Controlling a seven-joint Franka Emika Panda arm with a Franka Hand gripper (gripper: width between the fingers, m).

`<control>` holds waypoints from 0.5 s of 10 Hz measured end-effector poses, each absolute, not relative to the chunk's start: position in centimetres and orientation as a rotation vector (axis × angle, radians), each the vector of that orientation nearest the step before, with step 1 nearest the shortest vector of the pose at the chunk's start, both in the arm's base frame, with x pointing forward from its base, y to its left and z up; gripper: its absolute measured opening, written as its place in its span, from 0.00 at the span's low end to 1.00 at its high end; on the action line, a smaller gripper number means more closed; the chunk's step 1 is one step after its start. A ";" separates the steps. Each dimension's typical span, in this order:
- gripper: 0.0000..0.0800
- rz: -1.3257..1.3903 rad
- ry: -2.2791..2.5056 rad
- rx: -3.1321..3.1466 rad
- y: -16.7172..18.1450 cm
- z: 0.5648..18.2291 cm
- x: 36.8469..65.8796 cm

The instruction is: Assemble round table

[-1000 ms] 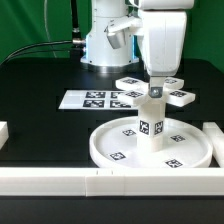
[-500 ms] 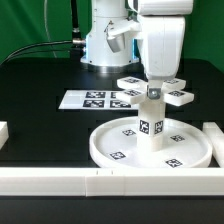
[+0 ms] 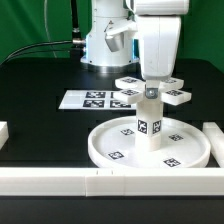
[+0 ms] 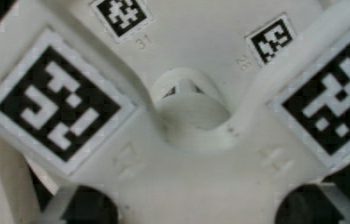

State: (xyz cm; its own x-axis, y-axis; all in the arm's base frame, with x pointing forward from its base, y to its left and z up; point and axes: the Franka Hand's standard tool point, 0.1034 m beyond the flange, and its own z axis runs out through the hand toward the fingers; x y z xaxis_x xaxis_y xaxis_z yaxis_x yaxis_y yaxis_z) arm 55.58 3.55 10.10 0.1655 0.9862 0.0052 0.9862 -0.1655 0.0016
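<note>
1. Centrally in the exterior view, the gripper (image 3: 152,88) hangs over the cross (image 3: 152,91), which sits on top of the cylinder (image 3: 150,122); the cylinder stands upright in the middle of the disc (image 3: 120,146), low in the frame.
2. The fingers are pinching the cross; the wrist view shows them as two dark blurs at its lower edge.
3. From the wrist, the cross (image 4: 181,100) fills the frame, white with square tags on its arms and a flat centre.
4. Handling, as a judgement: the parts look like hard, light plastic, stiff and smooth, so they may slip under a loose grip but should not bend or crack under a firm one.
5. Best hold on the cross is probably across its middle or one narrow arm, close to the centre, so it does not tilt while being seated or turned.
6. Grasped at an arm's tip, it would likely twist and could nudge the cylinder out of its socket.
7. Elsewhere, the marker board (image 3: 90,99) lies flat at mid left, and white rails (image 3: 60,180) run along the bottom edge, apart from the disc.
</note>
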 end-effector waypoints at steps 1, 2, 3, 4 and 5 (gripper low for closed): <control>0.55 -0.008 -1.896 -2.499 3.5 10.1 55.6; 0.55 0.000 -1.731 -2.610 3.4 10.1 55.5; 0.55 0.006 -1.591 -2.694 3.4 10.1 55.4; 0.55 0.001 -1.512 -2.739 3.4 10.1 55.5; 0.55 -0.024 -1.482 -2.760 3.3 10.1 55.6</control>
